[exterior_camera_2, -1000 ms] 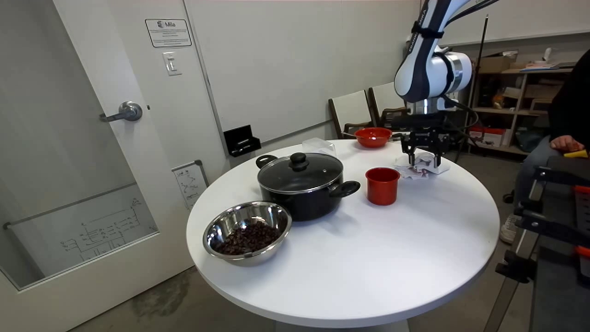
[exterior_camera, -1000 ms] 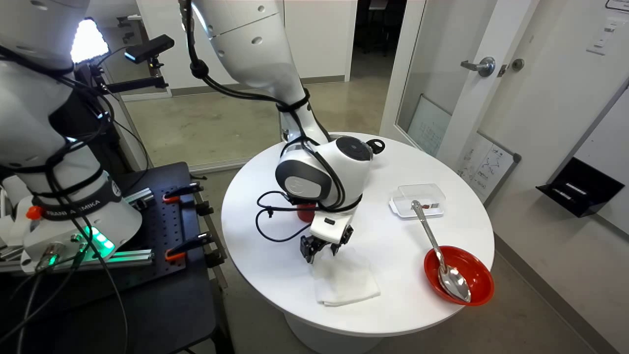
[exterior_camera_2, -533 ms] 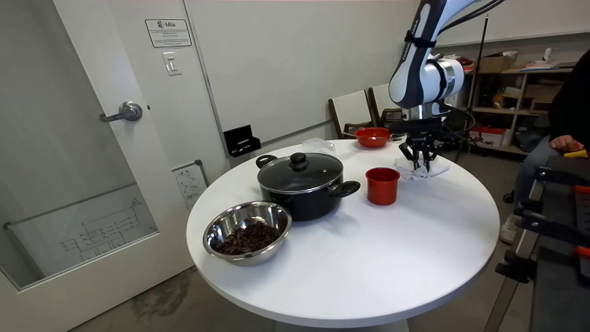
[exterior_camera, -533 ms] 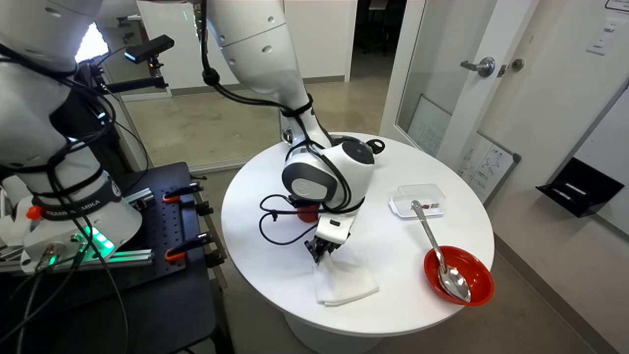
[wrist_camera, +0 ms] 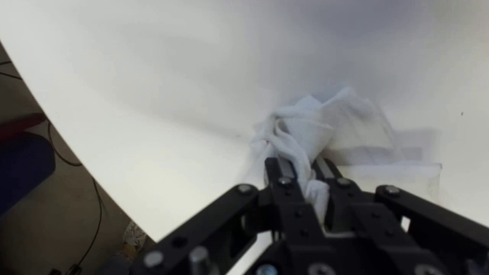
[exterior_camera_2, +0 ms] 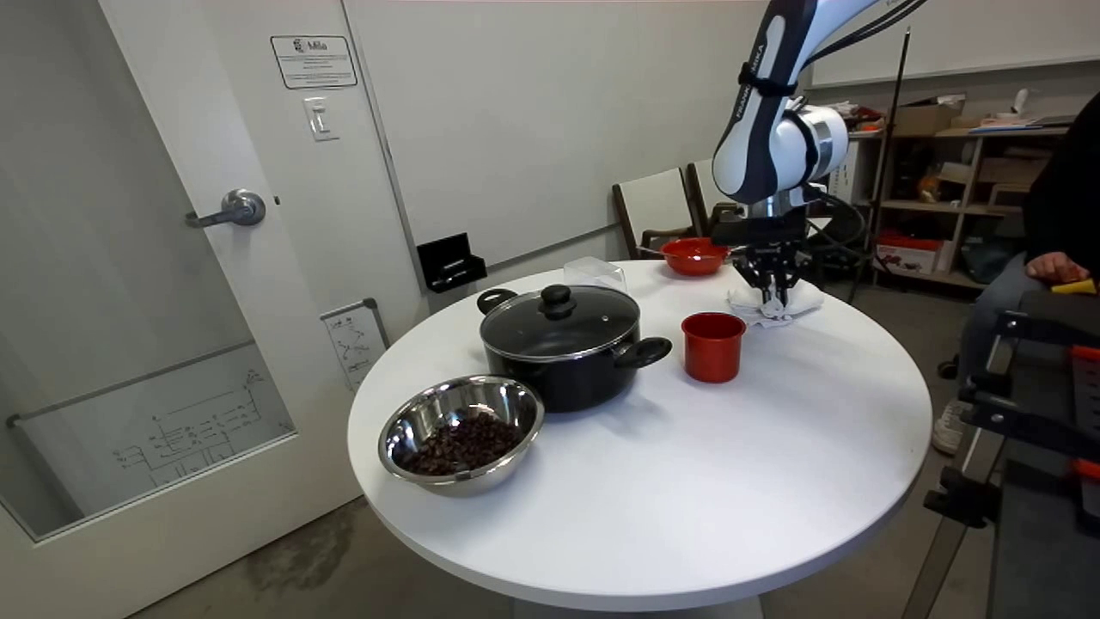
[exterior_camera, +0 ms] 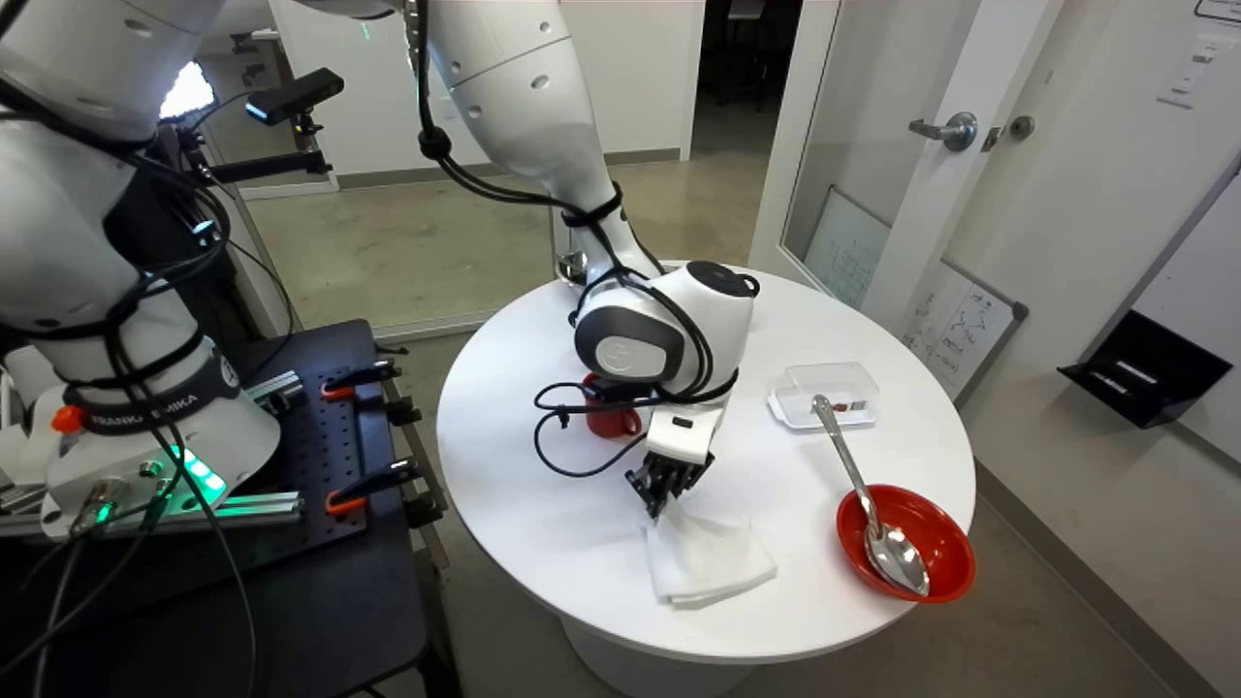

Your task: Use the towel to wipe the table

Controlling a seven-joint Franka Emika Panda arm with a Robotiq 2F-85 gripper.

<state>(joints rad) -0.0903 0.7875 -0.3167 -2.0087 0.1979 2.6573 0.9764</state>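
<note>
The white towel lies on the round white table, its far part pulled up into a peak. My gripper points down at that peak and is shut on it. In the wrist view, bunched cloth of the towel fills the narrow gap of my gripper, with folds rising past the fingertips. The rest of the towel spreads flat on the table beyond the right finger. In an exterior view the gripper stands low over the towel, behind the red mug.
A red mug stands close to the towel. Farther along are a lidded black pot and a steel bowl of dark beans. A clear container and a red bowl with a spoon sit near the edge.
My gripper has gone from open to shut on the towel. Gripper and towel have then shifted together a little, away from the robot's base.
</note>
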